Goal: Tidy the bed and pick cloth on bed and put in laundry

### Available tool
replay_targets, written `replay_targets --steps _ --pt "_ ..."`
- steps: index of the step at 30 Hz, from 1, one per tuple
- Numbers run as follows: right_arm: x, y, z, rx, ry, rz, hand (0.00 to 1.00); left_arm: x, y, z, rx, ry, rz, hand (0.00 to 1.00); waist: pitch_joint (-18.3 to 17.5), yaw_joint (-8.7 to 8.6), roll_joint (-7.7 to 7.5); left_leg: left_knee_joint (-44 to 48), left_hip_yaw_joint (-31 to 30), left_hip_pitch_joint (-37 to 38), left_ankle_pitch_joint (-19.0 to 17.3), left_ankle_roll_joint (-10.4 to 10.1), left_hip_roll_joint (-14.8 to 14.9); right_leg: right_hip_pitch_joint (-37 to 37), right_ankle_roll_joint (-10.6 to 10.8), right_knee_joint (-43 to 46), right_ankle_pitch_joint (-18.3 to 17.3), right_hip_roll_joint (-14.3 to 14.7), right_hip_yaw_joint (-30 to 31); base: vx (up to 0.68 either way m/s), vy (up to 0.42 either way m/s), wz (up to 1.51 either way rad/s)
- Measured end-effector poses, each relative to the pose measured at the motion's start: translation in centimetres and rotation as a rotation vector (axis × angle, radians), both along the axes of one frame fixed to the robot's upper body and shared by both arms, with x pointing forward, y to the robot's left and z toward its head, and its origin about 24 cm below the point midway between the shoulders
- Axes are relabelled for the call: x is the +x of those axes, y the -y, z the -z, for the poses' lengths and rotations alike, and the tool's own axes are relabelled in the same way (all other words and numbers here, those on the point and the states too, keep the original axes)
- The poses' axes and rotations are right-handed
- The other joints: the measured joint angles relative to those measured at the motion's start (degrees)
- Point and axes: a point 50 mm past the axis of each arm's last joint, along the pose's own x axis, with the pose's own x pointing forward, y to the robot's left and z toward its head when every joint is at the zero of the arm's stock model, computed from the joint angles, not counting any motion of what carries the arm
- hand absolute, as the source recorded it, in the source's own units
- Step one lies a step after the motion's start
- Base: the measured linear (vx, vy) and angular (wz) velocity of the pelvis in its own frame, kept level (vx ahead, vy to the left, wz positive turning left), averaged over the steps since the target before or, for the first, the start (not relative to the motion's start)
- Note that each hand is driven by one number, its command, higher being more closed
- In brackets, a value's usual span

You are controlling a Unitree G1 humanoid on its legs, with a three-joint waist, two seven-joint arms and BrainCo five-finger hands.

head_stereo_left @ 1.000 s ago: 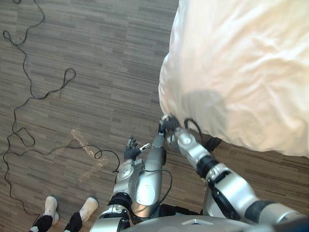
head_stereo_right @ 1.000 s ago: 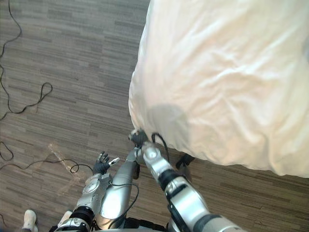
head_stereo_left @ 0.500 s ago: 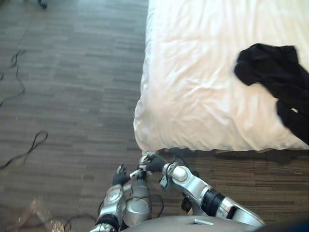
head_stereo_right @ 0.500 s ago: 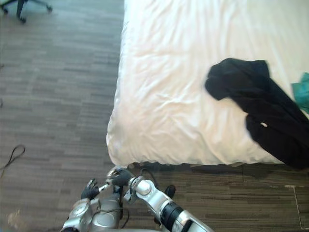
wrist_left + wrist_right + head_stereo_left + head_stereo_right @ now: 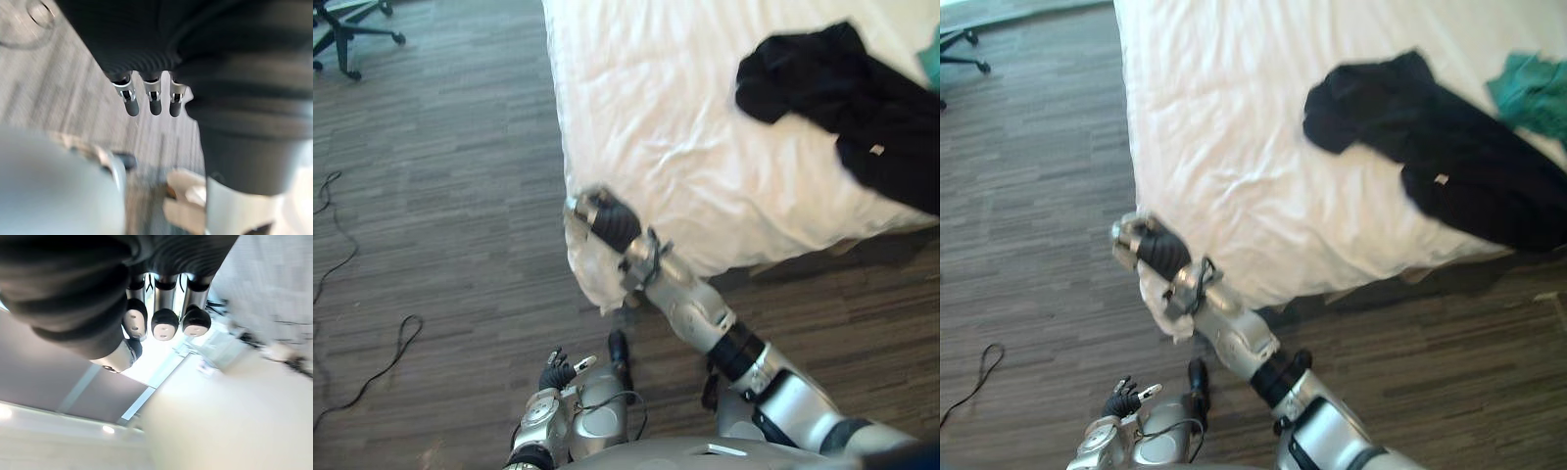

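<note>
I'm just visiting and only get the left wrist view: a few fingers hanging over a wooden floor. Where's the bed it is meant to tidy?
Observer: The eye views show the bed, covered by a white sheet, ahead and to the robot's right.
Operator: Any clothes lying on it?
Observer: Yes, a black cloth lies crumpled on the sheet, toward the robot's right.
Operator: What is the other hand doing?
Observer: The right hand is up at the bed's near corner, apart from the black cloth.
</note>
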Motion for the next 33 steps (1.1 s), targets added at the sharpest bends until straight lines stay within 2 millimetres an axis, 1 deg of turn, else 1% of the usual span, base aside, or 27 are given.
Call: replay_targets --steps 2,3,5,6,7,8,9,10,11,13,15,17,19,20,21,22,23,24,25,26,27,28,29,30,31,32,33 --pt "1.5 2.0 -1.4 0.073 -0.002 0.103 1.00 1.0 0.2 -0.6 -0.012 0.047 -0.015 0.00 1.9 0.04 0.88 -1.1 -1.6 -2.9 1.7 -0.1 0.2 -1.9 -0.8 -0.8 0.9 0.0 -2.0 0.01 -0.021 0.33" --pt "1.8 2.4 -1.7 0.087 -0.005 0.125 1.00 1.3 0.4 -0.7 -0.020 0.059 -0.018 0.00 2.1 0.15 0.99 -1.7 -1.7 -3.2 2.2 -0.1 0.2 -2.4 -0.8 -0.9 0.9 0.1 -2.6 0.01 -0.039 0.34" --pt "3.9 5.3 -3.3 0.180 -0.023 0.259 1.00 2.4 1.7 -1.4 -0.053 0.116 -0.016 0.00 3.0 1.59 1.53 -4.9 -1.7 -5.0 4.8 0.2 0.1 -5.1 -1.1 -1.3 1.4 0.3 -3.2 0.03 -0.042 0.18" --pt "4.2 5.8 -3.5 0.192 -0.023 0.284 1.00 2.5 1.8 -1.4 -0.055 0.125 -0.017 0.00 3.3 1.62 1.76 -5.4 -1.7 -5.0 5.3 0.2 0.1 -5.1 -1.2 -1.4 1.5 0.3 -3.4 0.04 -0.024 0.12" --pt "4.8 6.9 -3.7 0.205 -0.033 0.332 1.00 2.6 2.0 -1.6 -0.061 0.137 -0.019 0.00 3.7 1.67 2.34 -6.1 -1.7 -5.0 5.7 0.2 0.1 -5.3 -1.6 -1.5 1.8 0.4 -3.7 0.06 -0.005 0.06" --pt "6.0 8.9 -3.2 0.197 -0.065 0.424 1.00 2.8 2.4 -1.7 -0.075 0.148 -0.019 0.00 4.1 2.13 3.06 -6.2 -1.4 -5.1 5.7 0.2 -0.1 -5.7 -1.7 -1.4 1.7 0.2 -3.5 0.06 0.002 0.01" --pt "6.5 9.8 -3.0 0.185 -0.071 0.462 1.00 2.8 2.5 -1.7 -0.082 0.151 -0.021 0.00 4.2 2.27 3.24 -6.3 -1.3 -5.1 5.7 0.2 -0.2 -5.8 -1.8 -1.4 1.7 0.2 -3.3 0.10 0.015 -0.06" --pt "7.2 11.4 -2.5 0.136 -0.066 0.522 1.00 3.0 2.9 -1.8 -0.091 0.167 -0.021 0.00 4.5 2.54 3.86 -6.4 -1.1 -5.2 5.7 0.2 -0.4 -6.1 -1.8 -1.4 1.7 0.0 -3.0 0.09 0.021 -0.04" --pt "7.4 12.0 -2.7 0.093 -0.031 0.546 1.00 3.2 3.2 -2.0 -0.099 0.184 -0.017 0.00 4.8 2.40 4.46 -6.4 -0.9 -5.1 5.7 0.2 -0.6 -6.1 -1.8 -1.4 1.7 -0.2 -2.9 0.08 0.022 -0.04" --pt "7.8 12.3 -2.3 0.050 -0.036 0.566 1.00 3.2 3.5 -2.1 -0.108 0.193 -0.003 0.00 4.7 2.23 4.70 -6.9 0.2 -4.3 5.7 0.2 -0.8 -6.0 -1.8 -1.4 1.7 -0.3 -2.3 0.04 0.017 -0.11" --pt "8.0 12.7 -1.6 0.031 -0.043 0.571 1.00 3.3 3.8 -2.1 -0.118 0.198 0.029 0.00 4.6 2.10 4.89 -7.4 0.6 -3.4 5.7 0.2 -1.0 -5.4 -1.7 -1.5 1.6 -0.5 -2.3 0.01 0.010 -0.06" --pt "8.0 13.6 -1.0 0.044 -0.060 0.583 1.00 3.3 3.9 -2.1 -0.123 0.199 0.044 0.00 4.6 1.65 4.63 -7.6 1.4 -2.6 5.2 0.8 -0.9 -4.5 -1.2 -1.7 1.3 -0.5 -2.2 0.00 0.000 0.00" --pt "7.8 15.3 1.0 0.102 -0.126 0.617 1.00 3.3 3.4 -2.0 -0.114 0.195 0.042 0.00 3.8 1.54 2.99 -6.1 2.1 -2.2 3.9 1.3 -1.0 -3.5 -0.5 -2.2 1.1 -0.7 -1.6 0.00 0.019 -0.12" --pt "7.4 16.2 3.0 0.171 -0.207 0.649 1.00 3.2 2.7 -1.8 -0.110 0.174 0.013 0.00 2.6 1.39 0.93 -3.9 2.9 -2.1 2.4 1.5 -0.7 -2.8 -0.3 -2.5 1.3 -0.7 -0.6 0.02 0.016 -0.25" --pt "7.2 16.5 3.7 0.195 -0.238 0.659 1.00 3.2 2.5 -1.7 -0.107 0.167 0.005 0.00 2.2 1.36 0.11 -3.2 3.3 -2.0 1.8 1.4 -0.5 -2.7 -0.3 -2.5 1.3 -0.7 -0.4 0.02 0.014 -0.42" --pt "6.6 17.5 6.0 0.271 -0.332 0.695 1.00 3.1 1.6 -1.5 -0.095 0.150 -0.014 0.00 0.8 1.12 -2.38 -1.0 4.4 -1.7 0.1 1.4 0.0 -2.2 -0.2 -2.5 1.3 -0.5 0.6 0.05 0.007 -0.46" --pt "5.3 19.7 9.1 0.345 -0.444 0.775 1.00 3.1 1.3 -1.4 -0.096 0.133 -0.022 0.00 -1.2 0.81 -4.78 1.4 5.0 -1.5 -2.0 1.5 0.8 -1.2 0.0 -2.5 1.1 -0.3 0.9 0.06 0.007 -0.40" --pt "4.7 20.6 10.3 0.373 -0.484 0.808 1.00 3.2 1.2 -1.4 -0.094 0.131 -0.022 0.00 -1.8 0.58 -5.40 2.2 5.1 -1.3 -2.6 1.6 1.0 -0.7 0.0 -2.5 1.1 -0.2 0.9 0.09 0.017 -0.30" --pt "2.5 23.5 14.1 0.433 -0.616 0.935 1.00 3.1 1.0 -1.4 -0.091 0.124 -0.020 0.00 -3.4 0.17 -7.36 3.7 5.5 0.0 -4.4 1.5 1.5 1.0 0.4 -2.4 0.3 0.0 1.3 0.09 0.029 -0.19" --pt "0.9 25.2 16.5 0.461 -0.713 1.021 1.00 3.0 1.0 -1.2 -0.093 0.113 -0.020 0.00 -4.3 -0.16 -8.17 4.5 5.8 0.9 -5.2 1.4 1.7 1.8 0.4 -2.1 0.1 0.1 1.5 0.15 0.052 -0.35" --pt "-4.0 28.8 21.7 0.509 -0.930 1.217 1.00 2.7 1.2 -0.9 -0.106 0.091 -0.028 0.00 -6.0 -0.48 -8.84 5.9 6.6 2.9 -7.0 1.2 2.1 3.6 -0.3 -1.5 -0.3 0.2 2.3 0.15 0.051 -0.33" --pt "-5.8 29.9 23.0 0.517 -0.985 1.280 1.00 2.5 1.4 -0.8 -0.113 0.081 -0.029 0.00 -6.3 -0.52 -8.82 6.0 7.1 4.0 -7.5 1.2 2.1 4.3 -0.5 -1.5 -0.5 0.3 2.7 0.14 0.046 -0.41" --pt "-8.5 31.1 24.6 0.508 -1.053 1.356 1.00 2.2 1.6 -0.5 -0.123 0.065 -0.033 0.00 -6.5 -0.87 -8.64 5.9 8.0 6.1 -7.9 0.9 2.1 5.6 -0.7 -1.4 -0.7 0.2 3.2 0.12 0.036 -0.44" --pt "-11.6 32.2 26.1 0.478 -1.117 1.432 0.00 1.5 1.8 0.0 -0.135 0.030 -0.039 0.00 -7.0 -2.21 -8.17 5.4 9.2 8.7 -8.3 0.6 2.0 7.3 -1.0 -1.4 -0.9 0.3 3.8 0.11 0.034 -0.42" --pt "-12.5 32.5 26.4 0.467 -1.133 1.451 0.00 1.2 1.8 0.1 -0.137 0.018 -0.041 0.00 -7.4 -2.75 -8.04 4.9 9.9 9.7 -8.3 0.6 2.0 7.7 -1.0 -1.3 -0.9 0.3 3.9 0.12 0.032 -0.55" --pt "-14.3 32.8 27.2 0.434 -1.172 1.482 0.00 0.5 1.8 0.5 -0.142 -0.006 -0.045 0.00 -8.8 -3.64 -7.56 3.7 11.5 12.1 -8.4 0.4 2.0 8.2 -1.1 -0.8 -1.1 0.6 3.8 0.12 0.025 -0.63" --pt "-15.8 33.0 27.7 0.380 -1.208 1.496 0.00 0.1 1.9 0.7 -0.149 -0.025 -0.049 0.00 -9.5 -3.64 -6.72 2.2 13.2 15.5 -8.5 0.2 2.0 9.4 -1.4 0.1 -1.4 1.0 3.8 0.11 0.023 -0.64"
